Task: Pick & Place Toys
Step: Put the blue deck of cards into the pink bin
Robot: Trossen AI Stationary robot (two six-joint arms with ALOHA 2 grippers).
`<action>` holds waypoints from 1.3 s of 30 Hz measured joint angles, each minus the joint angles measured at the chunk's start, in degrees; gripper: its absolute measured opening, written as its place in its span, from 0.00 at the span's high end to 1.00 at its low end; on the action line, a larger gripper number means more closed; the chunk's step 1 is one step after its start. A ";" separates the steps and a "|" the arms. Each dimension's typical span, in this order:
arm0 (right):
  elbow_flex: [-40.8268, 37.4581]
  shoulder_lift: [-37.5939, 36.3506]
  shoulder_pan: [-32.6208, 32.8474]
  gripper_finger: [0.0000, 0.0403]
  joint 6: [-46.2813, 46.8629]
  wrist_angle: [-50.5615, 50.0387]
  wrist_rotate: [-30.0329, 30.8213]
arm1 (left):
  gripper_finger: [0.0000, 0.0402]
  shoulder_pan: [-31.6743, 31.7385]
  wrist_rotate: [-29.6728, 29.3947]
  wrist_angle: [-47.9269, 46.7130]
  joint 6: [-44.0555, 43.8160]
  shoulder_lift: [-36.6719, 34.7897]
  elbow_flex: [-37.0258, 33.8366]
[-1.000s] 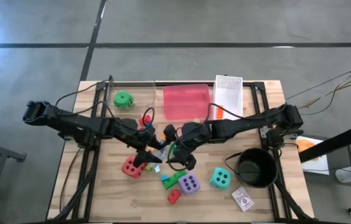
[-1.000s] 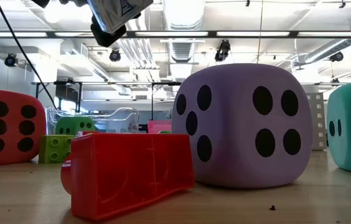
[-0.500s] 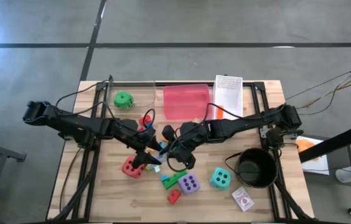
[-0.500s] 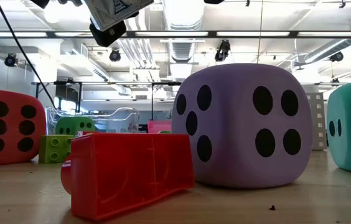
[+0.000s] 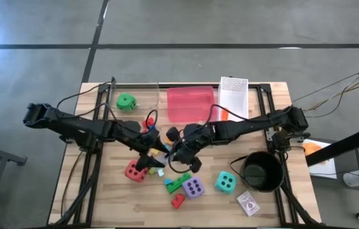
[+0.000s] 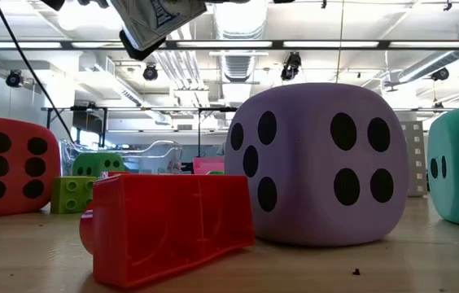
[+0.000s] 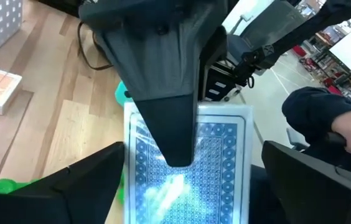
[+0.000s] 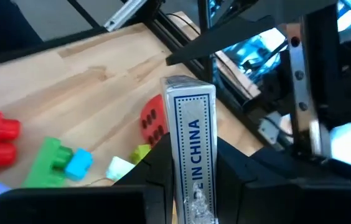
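Observation:
A card pack with a blue patterned face [image 7: 188, 174] hangs high above the table's middle [image 5: 167, 151], between my two grippers. My right gripper [image 8: 191, 186] is shut on it. My left gripper [image 7: 191, 186] is open, with one finger on each side of the pack's narrow edges. The low view shows the pack at the top [image 6: 160, 16]. On the table rest a red die [image 5: 134, 170], a green die [image 5: 126, 101], a purple die [image 5: 193, 187], a teal die [image 5: 225, 182], a second card pack [image 5: 248, 203] and loose bricks [image 5: 178, 184]. My right gripper pinches the pack's two broad faces between its two fingers, and the narrow printed side [image 8: 192, 134] faces its camera. One finger [image 7: 172, 118] lies over the blue face [image 7: 216, 143] from one edge to about the middle. It comes from the table's right. The pack is lifted clear.
A pink bin [image 5: 190, 104] and a white mesh basket [image 5: 233, 95] stand at the far edge. A black round pot [image 5: 262, 170] stands at the right. A red brick [image 5: 177, 201] lies near the front edge, and a person's dark sleeve [image 7: 325, 118] shows beyond the table.
My right gripper has edged a little toward my left gripper. The card pack between them has tipped slightly and stays high above the table.

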 joint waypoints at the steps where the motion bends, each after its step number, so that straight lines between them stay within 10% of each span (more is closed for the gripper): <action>1: 0.00 -0.01 -0.16 0.85 0.65 -0.38 -0.16 | 0.08 0.00 0.04 -0.03 0.00 -0.17 0.00; 13: -0.09 -0.47 -1.25 0.85 10.84 -8.21 -1.43 | 0.12 -0.08 0.43 -7.10 -1.12 -6.85 -0.09; 25: -0.35 -3.30 -9.52 0.85 40.49 -16.23 21.43 | 0.15 0.00 -10.67 -17.84 2.25 -9.89 -0.48; 39: -0.35 -0.76 -22.63 0.85 53.31 -17.39 29.53 | 0.82 -0.28 -13.16 -18.48 9.69 -9.60 -0.50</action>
